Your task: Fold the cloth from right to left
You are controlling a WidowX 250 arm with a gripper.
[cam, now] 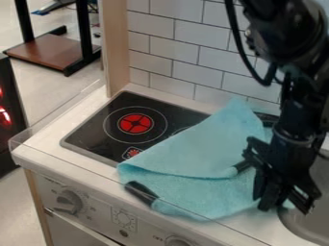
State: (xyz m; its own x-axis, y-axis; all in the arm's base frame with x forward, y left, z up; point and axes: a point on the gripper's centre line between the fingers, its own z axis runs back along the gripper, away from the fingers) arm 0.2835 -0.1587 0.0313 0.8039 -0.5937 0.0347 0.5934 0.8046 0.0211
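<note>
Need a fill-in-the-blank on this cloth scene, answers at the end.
1. The cloth lies partly over the stove.
The burner in plain sight has a ____ centre.
2. In the picture, the gripper is at the cloth's ____ side.
3. The handle-like piece at the cloth's lower left is ____.
4. The wall behind the stove shows rectangular tiles with grout lines ____ than the tiles.

Missing words: red; right; black; darker

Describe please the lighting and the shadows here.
In the camera view, soft light falls on the cloth, with slight shading under its folded edge; the black arm is so dark that its parts partly merge; red lights glow at the left edge.
</note>
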